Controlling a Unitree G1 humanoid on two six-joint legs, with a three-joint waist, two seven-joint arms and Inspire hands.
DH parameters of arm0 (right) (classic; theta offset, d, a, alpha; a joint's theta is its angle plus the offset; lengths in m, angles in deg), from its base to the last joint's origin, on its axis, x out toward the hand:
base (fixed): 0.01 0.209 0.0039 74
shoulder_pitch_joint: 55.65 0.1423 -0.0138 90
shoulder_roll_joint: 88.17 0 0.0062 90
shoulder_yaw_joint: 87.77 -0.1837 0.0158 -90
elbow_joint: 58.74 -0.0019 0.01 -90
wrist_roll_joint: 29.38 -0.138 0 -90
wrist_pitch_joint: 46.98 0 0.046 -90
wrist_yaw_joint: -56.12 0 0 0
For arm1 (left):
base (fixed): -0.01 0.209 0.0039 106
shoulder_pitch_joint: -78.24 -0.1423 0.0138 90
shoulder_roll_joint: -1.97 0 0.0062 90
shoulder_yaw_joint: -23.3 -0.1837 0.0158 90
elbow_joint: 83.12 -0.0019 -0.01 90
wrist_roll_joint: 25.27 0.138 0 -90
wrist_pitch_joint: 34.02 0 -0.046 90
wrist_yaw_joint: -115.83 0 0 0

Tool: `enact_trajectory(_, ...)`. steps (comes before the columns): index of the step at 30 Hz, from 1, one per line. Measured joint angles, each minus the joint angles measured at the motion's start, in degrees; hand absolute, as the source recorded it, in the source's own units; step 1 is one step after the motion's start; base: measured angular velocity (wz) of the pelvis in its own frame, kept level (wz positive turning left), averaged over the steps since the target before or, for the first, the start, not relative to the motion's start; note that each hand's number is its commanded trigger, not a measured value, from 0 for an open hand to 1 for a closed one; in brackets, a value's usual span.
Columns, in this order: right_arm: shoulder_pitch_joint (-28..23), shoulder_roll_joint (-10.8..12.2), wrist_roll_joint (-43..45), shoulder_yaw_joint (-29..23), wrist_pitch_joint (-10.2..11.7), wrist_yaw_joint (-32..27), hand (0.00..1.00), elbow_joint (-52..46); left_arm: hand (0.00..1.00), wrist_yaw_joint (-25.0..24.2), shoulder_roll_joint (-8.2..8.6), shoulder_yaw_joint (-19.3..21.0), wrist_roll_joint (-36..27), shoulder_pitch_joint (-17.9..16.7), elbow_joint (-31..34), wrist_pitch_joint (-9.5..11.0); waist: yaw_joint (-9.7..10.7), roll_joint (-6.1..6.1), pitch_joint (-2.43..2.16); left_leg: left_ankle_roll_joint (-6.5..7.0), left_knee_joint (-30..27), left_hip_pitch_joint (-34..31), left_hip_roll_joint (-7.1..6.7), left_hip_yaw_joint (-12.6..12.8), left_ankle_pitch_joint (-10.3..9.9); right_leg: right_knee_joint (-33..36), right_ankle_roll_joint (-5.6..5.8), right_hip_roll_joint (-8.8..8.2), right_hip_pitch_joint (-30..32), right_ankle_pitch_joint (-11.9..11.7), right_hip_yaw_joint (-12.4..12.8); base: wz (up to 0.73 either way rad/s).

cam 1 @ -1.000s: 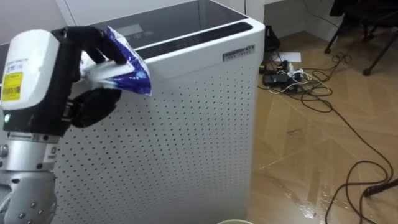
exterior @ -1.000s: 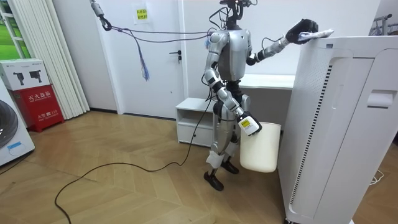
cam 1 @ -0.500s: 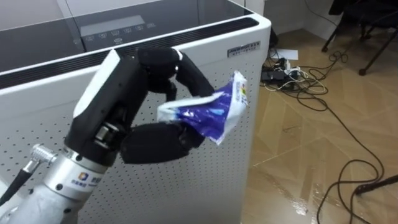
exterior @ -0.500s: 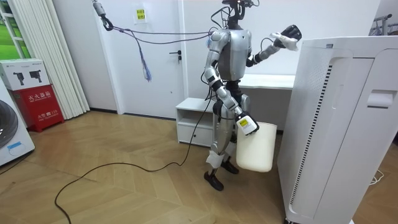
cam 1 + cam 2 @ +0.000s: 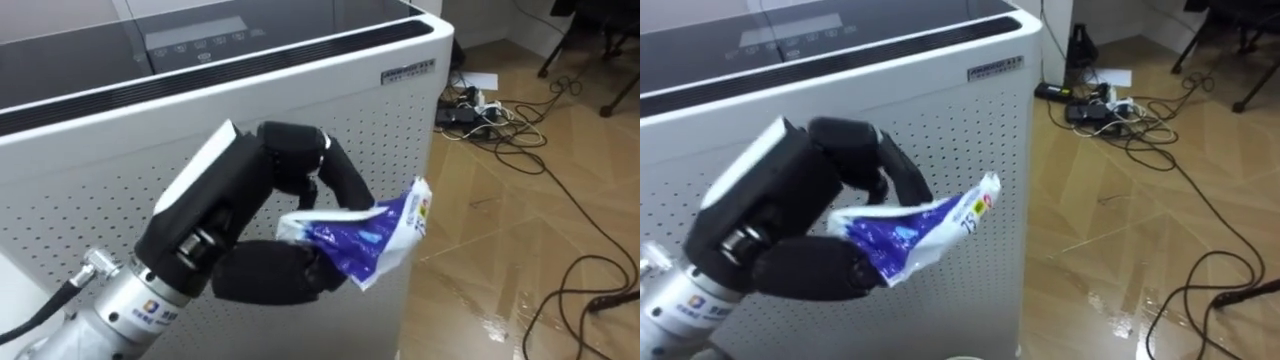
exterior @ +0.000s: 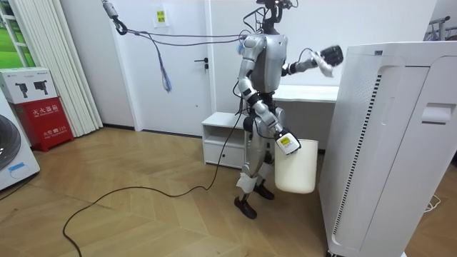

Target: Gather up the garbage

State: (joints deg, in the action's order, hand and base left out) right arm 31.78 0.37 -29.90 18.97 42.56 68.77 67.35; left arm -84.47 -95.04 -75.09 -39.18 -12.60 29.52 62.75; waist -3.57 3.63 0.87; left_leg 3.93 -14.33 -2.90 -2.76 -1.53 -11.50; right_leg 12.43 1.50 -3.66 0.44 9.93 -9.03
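The robot is standing beside a tall white perforated appliance (image 5: 110,130) and is holding its left hand (image 5: 250,235) up in front of the side panel. The thumb and fingers of that hand are pinching a crumpled blue-and-white wrapper (image 5: 368,235), which is sticking out in the air before the panel. The right hand (image 6: 284,143) is hanging low against a white bin (image 6: 296,173). It is gripping the bin and holding it clear of the floor.

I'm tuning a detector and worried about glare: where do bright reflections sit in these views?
Left eye view: the floor shines in streaks at lower right, and the appliance mirrors pale light on its dark top. Right eye view: same floor sheen; the wrapper in the left hand shows small bright glints on its blue part. Room view: even light, no strong glare.
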Motion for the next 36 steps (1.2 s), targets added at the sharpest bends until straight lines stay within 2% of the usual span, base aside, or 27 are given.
enact_trajectory(5, 3.82, 0.01, 0.01, 2.72, 0.60, 0.13, 1.00, 2.07, 1.00, 0.02, 0.33, -4.37, 3.43, 0.04, -8.42, 0.00, 0.10, -0.26, 0.16, -0.11, -1.31, -4.61, 0.09, -0.17, 0.24, 1.48, -0.17, -0.05, 4.59, -0.10, -0.41, 0.03)
enact_trajectory(8, 6.49, -0.03, -0.35, 3.57, 1.11, 0.57, 1.00, 4.46, 1.00, -0.25, 0.37, -7.03, 8.05, 0.12, -12.55, 0.23, 0.33, -0.51, 0.35, -0.07, -1.41, -6.18, 0.00, -0.24, 0.39, 1.53, -0.19, -0.18, 6.08, -0.11, -0.64, 0.02)
enact_trajectory(10, 7.76, -0.08, -1.80, 4.03, 1.66, 0.11, 1.00, 6.35, 1.00, -0.42, 0.56, -8.60, 11.32, 0.17, -17.51, 0.08, 0.34, -0.80, 0.55, -0.07, -1.42, -6.80, 0.02, -0.32, 0.39, 1.38, -0.19, -0.17, 6.60, -0.11, -0.88, 0.05)
enact_trajectory(16, 10.48, -0.85, -2.26, 3.97, 1.84, -0.83, 1.00, 6.46, 1.00, -0.25, 0.70, -9.99, 12.37, 0.25, -21.89, -0.06, 0.44, -0.95, 0.62, -0.07, -2.48, -10.12, 0.04, -0.57, 0.39, 1.61, -0.25, -0.26, 9.17, -0.15, -1.96, 0.09)
enact_trajectory(19, 11.78, -0.75, -2.26, 3.97, 3.54, -1.66, 1.00, 7.42, 1.00, -0.48, 1.63, -11.45, 12.41, 0.58, -28.33, 0.51, 0.47, -0.98, 0.64, -0.07, -2.49, -11.00, 0.03, -0.55, 0.39, 1.65, -0.25, -0.27, 10.02, -0.15, -2.06, 0.00)
enact_trajectory(26, 12.09, -0.38, -2.25, 3.98, 3.64, -1.78, 1.00, 7.99, 1.00, -0.67, 3.43, -12.10, 14.98, 1.08, -37.05, 0.42, 0.36, -1.57, 0.83, -0.05, -2.41, -12.88, 0.21, 0.00, 0.45, 4.34, -0.23, -0.46, 13.54, -0.12, -2.06, -0.05)
enact_trajectory(27, 12.27, -0.22, -2.24, 3.98, 3.64, -1.77, 1.00, 7.99, 0.94, -0.68, 3.71, -12.14, 15.03, 1.41, -38.44, 0.42, 0.35, -1.74, 0.84, -0.01, -2.42, -13.24, 0.21, 0.14, 0.50, 4.69, -0.23, -0.53, 14.08, -0.12, -2.08, -0.08)
enact_trajectory(28, 12.39, -0.13, -2.24, 3.98, 3.64, -1.77, 1.00, 7.99, 0.73, -0.67, 3.82, -12.13, 15.27, 1.48, -38.97, 0.42, 0.36, -1.83, 0.82, -0.01, -2.43, -13.42, 0.21, 0.20, 0.51, 4.81, -0.23, -0.55, 14.36, -0.12, -2.07, -0.06)
enact_trajectory(29, 12.57, -0.10, -2.24, 3.98, 3.64, -1.79, 1.00, 8.03, 0.20, -0.67, 4.08, -12.14, 16.07, 1.79, -40.17, 0.41, 0.35, -1.99, 0.90, 0.04, -2.43, -13.63, 0.21, 0.34, 0.56, 5.10, -0.23, -0.62, 14.74, -0.12, -2.08, -0.04)
enact_trajectory(30, 12.56, -0.09, -2.24, 3.98, 3.64, -1.80, 1.00, 8.05, 0.06, -0.69, 4.31, -12.17, 16.44, 1.88, -41.13, 0.41, 0.36, -2.07, 0.87, 0.06, -2.43, -13.64, 0.19, 0.42, 0.57, 5.24, -0.23, -0.69, 14.82, -0.12, -2.09, -0.04)
enact_trajectory(31, 12.62, -0.07, -2.24, 3.98, 3.64, -1.80, 1.00, 8.05, 0.00, -0.71, 4.34, -12.16, 17.03, 1.89, -41.52, 0.41, 0.35, -2.17, 0.87, 0.06, -2.43, -13.65, 0.18, 0.53, 0.57, 5.24, -0.23, -0.73, 14.85, -0.12, -2.10, 0.00)
enact_trajectory(36, 12.69, -0.07, -2.26, 3.98, 3.64, -1.73, 1.00, 8.04, 0.00, -1.23, 4.35, -12.15, 16.95, 2.58, -41.85, 0.41, 0.36, -2.20, 0.86, 0.07, -3.03, -14.16, 0.10, 0.62, 0.57, 5.40, -0.23, -1.12, 15.06, -0.12, -2.13, 0.00)
